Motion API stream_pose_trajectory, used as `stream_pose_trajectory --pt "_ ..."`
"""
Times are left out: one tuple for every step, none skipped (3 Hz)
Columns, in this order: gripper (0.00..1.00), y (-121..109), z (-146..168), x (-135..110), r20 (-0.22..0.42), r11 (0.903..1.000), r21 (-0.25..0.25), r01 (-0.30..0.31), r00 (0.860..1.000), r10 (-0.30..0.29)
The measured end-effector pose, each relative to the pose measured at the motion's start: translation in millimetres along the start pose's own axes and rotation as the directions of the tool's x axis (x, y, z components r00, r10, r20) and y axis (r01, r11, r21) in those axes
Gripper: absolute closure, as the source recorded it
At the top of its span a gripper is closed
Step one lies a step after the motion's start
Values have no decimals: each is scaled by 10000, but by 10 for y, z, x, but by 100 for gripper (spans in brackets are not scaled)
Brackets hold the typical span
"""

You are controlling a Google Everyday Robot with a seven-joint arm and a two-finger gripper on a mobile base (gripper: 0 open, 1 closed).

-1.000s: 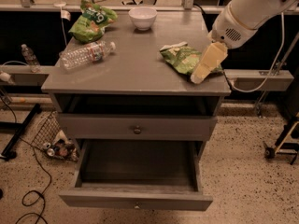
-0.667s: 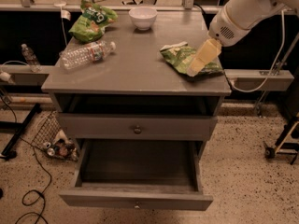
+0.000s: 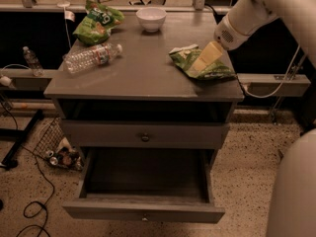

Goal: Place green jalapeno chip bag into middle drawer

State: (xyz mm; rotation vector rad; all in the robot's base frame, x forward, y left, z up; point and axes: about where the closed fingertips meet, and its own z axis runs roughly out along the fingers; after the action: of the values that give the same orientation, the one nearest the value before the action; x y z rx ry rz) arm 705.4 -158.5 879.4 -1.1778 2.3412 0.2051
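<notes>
In the camera view we are watching the gripper [image 3: 199, 64] shifting leftward from the bag's right edge a second ago; it is now hanging over the middle of the green jalapeno chip bag [image 3: 217, 73], which is lying flat on the worktop's [image 3: 143, 68] right side; whether the jaws are released or clenched we cannot tell; the middle drawer [image 3: 143, 210] is standing pulled open below; we are judging the grasp as just beginning.
</notes>
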Motion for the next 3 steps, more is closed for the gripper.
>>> stream_pose_trajectory --pt "16 -140 212 112 -506 9972 190 -727 9960 736" --pt "40 -203 298 146 -626 9936 291 -1088 9919 1104" --pt "64 -126 183 71 -291 9959 179 -889 9956 894"
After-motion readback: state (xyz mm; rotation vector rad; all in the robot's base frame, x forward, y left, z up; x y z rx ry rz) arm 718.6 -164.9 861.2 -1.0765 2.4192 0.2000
